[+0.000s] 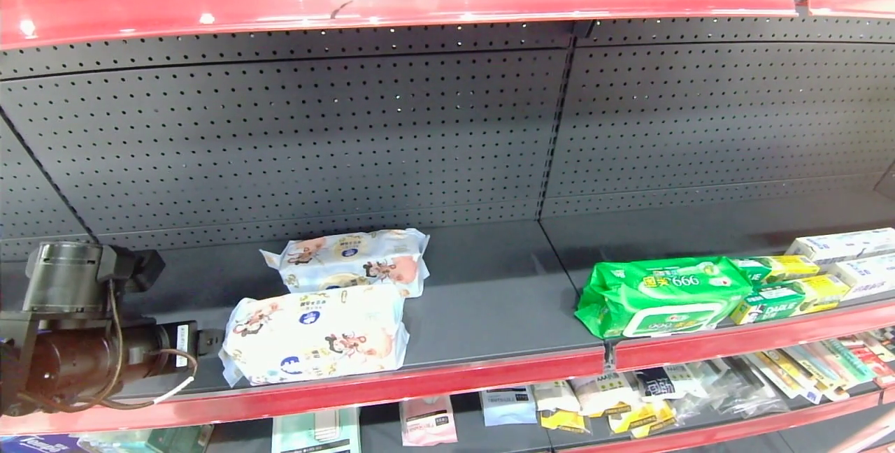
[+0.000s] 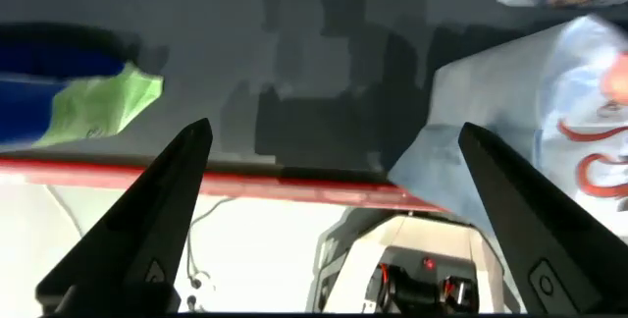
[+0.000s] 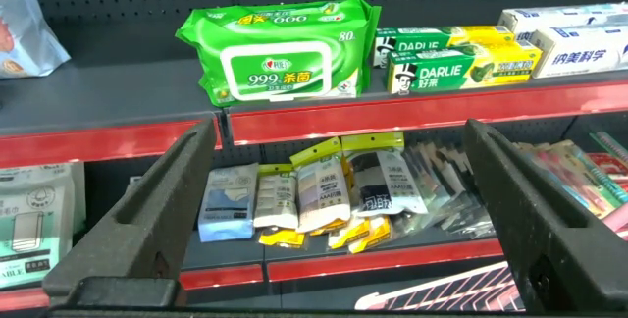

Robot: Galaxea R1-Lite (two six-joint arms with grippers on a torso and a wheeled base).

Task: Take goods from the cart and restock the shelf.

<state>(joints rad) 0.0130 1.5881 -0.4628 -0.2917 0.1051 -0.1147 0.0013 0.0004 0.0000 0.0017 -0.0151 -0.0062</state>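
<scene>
Grey shelf board (image 1: 482,313) part-stocked, jaws wide & empty.
White front pack (image 1: 314,334) is set at board's red lip, rear pack (image 1: 349,261) just behind; green pack (image 1: 657,296) & boxes (image 1: 783,299) lie further right, end boxes cropped. Left gripper (image 2: 336,130) is held off the lip by front pack, right gripper (image 3: 340,127) facing green pack. Green blur (image 2: 98,102) nr left gripper: not made out.

The right gripper (image 3: 340,133), fingers spread wide, faces a red-edged shelf (image 3: 118,141) where a green wipes pack (image 3: 280,53) lies just beside green and yellow boxes (image 3: 461,63), with small packets (image 3: 314,195) on the tier below.
</scene>
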